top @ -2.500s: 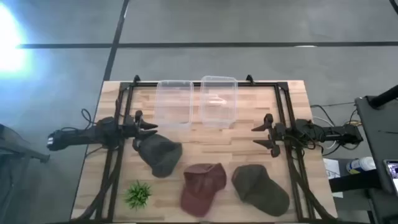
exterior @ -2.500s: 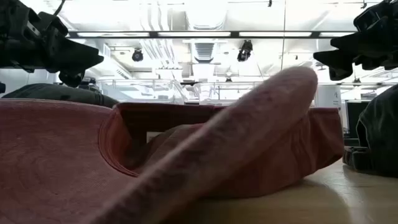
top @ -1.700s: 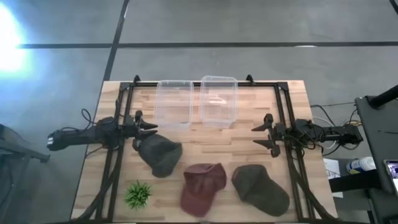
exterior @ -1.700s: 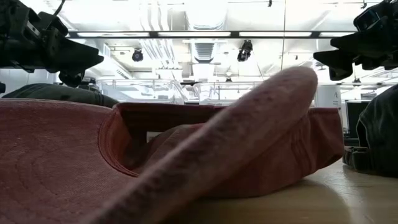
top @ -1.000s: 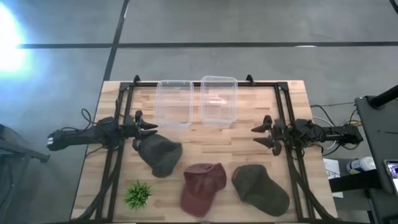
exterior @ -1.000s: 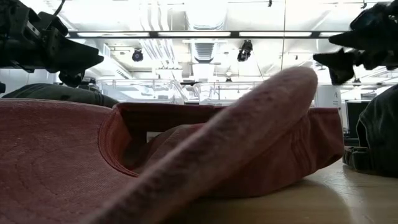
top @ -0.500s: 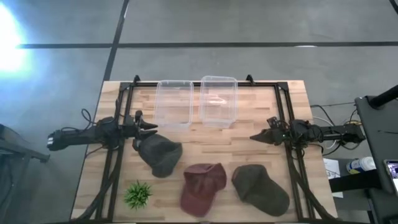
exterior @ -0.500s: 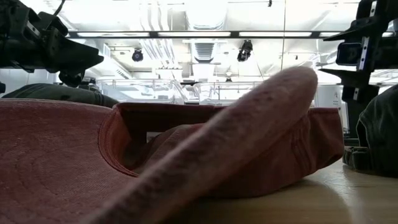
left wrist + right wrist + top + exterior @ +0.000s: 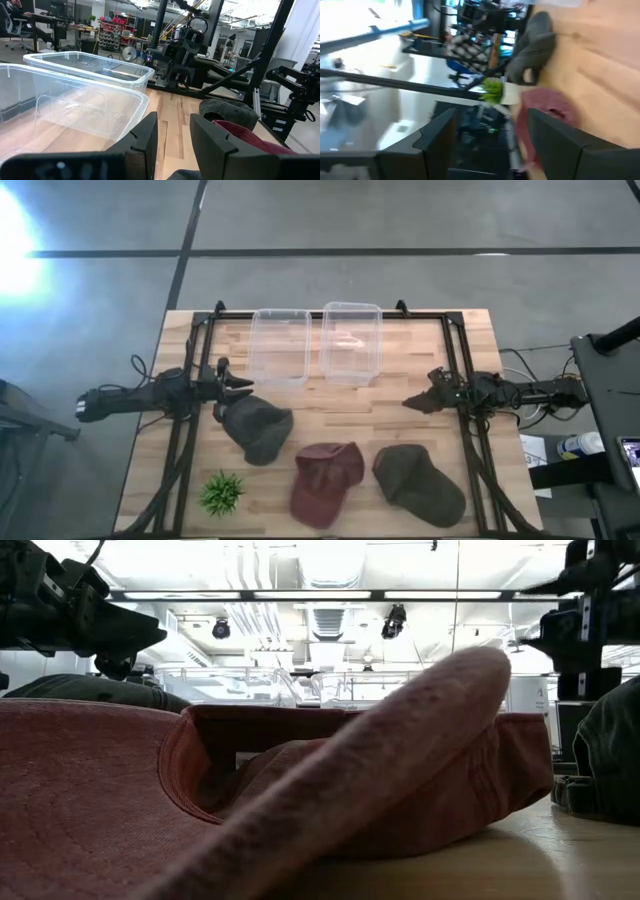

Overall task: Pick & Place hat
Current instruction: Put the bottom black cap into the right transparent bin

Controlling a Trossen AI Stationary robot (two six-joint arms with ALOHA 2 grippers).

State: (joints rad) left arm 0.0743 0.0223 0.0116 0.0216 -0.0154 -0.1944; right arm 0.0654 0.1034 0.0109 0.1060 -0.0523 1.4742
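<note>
Hats lie loose on the counter, green hat (image 9: 420, 484) just below the empty, open right pincer (image 9: 412, 401), apparently rolled for a reach; left pincer (image 9: 238, 389) waits open, empty.

Both arms: dark, near-black housings, slender jointed links. Left arm (image 9: 150, 397) has a lighter grey cap at its outer end. Right arm (image 9: 520, 392) carries thin cables along its links. Fingers (image 9: 145, 142) flat, matte black, blocky, with squared edges. Right fingers (image 9: 437, 135) likewise dark, slab-shaped.
</note>
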